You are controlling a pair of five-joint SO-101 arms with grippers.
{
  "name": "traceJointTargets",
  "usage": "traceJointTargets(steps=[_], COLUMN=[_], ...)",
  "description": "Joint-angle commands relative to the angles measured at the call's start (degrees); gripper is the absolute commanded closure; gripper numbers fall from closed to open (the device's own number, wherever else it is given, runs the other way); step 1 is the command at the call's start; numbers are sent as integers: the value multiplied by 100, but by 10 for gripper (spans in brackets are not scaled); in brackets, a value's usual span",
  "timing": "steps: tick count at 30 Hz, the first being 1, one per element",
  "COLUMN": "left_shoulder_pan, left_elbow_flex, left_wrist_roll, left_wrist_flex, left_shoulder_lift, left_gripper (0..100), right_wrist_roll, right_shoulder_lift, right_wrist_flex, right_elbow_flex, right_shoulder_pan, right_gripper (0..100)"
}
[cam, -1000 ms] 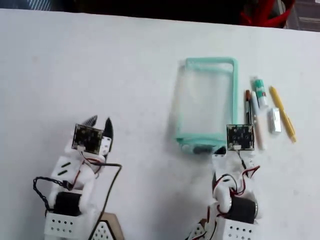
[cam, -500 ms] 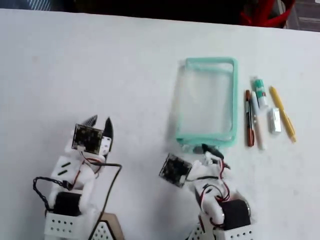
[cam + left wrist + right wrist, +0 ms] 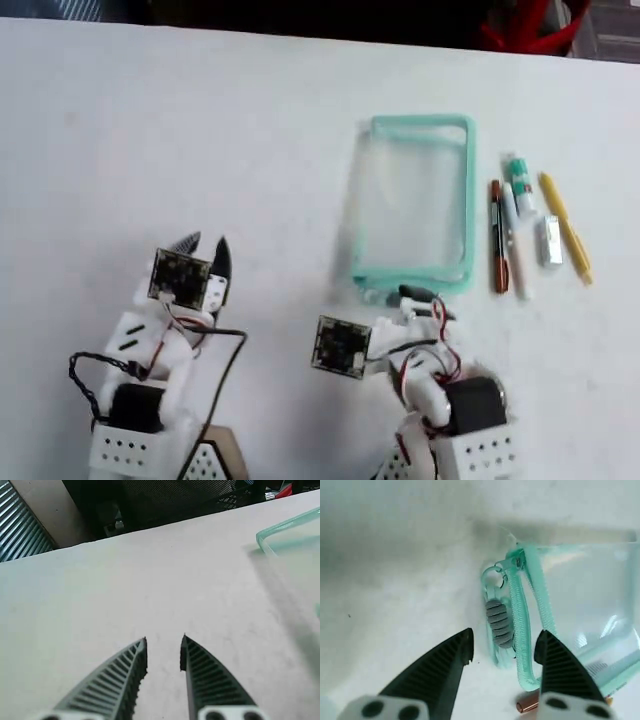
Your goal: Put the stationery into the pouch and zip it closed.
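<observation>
A clear pouch (image 3: 415,195) with mint-green trim lies flat right of the table's centre. Its zipper (image 3: 521,622) runs along the near edge, with a grey ribbed zipper pull (image 3: 499,623) attached. My right gripper (image 3: 506,642) is open, one finger on each side of that pull, at the pouch's near edge (image 3: 418,300). Right of the pouch lie a brown pen (image 3: 497,238), a white pen (image 3: 516,255), a green-and-white glue stick (image 3: 517,180), a white eraser (image 3: 547,242) and a yellow pen (image 3: 565,228). My left gripper (image 3: 203,245) stands open over bare table at the lower left, empty (image 3: 163,652).
The white table (image 3: 200,130) stretches wide to the left and far side. A corner of the pouch (image 3: 290,530) shows in the left wrist view. Dark clutter and a red object (image 3: 520,25) sit beyond the far edge.
The right arm's wrist swung leftward and turned, uncovering the brown pen; its gripper now sits at the zipper pull. The left arm barely moved.
</observation>
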Motion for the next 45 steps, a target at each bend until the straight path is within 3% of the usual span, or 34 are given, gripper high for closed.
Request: traceJointTargets(steps=[1,7,13,27,34,39,42,45], left_shoulder_pan=[48,40,22,40,48,48,48,48], left_elbow_flex=[0,0,0,0,0,0,0,0], left_wrist_roll=[18,18,18,18,18,18,18,18], left_wrist_flex=[35,70,70,70,70,62,53,35], left_shoulder_lift=[-40,-40,-40,-40,-40,-40,-40,-40], left_gripper=[876,876,876,876,876,876,875,872], right_wrist_roll=[-70,-26,220,976,976,923,905,668], right_shoulder_lift=[1771,4013,5156,6255,6985,7064,6800,6264], right_wrist_flex=[207,-356,-822,-1930,-2501,-2870,-2853,-2571], right_elbow_flex=[-967,-1495,-1934,-2022,-2004,-1996,-1996,-2031], right_shoulder_pan=[-198,-215,-101,725,734,734,734,725], right_gripper=[791,791,791,792,798,994,942,985])
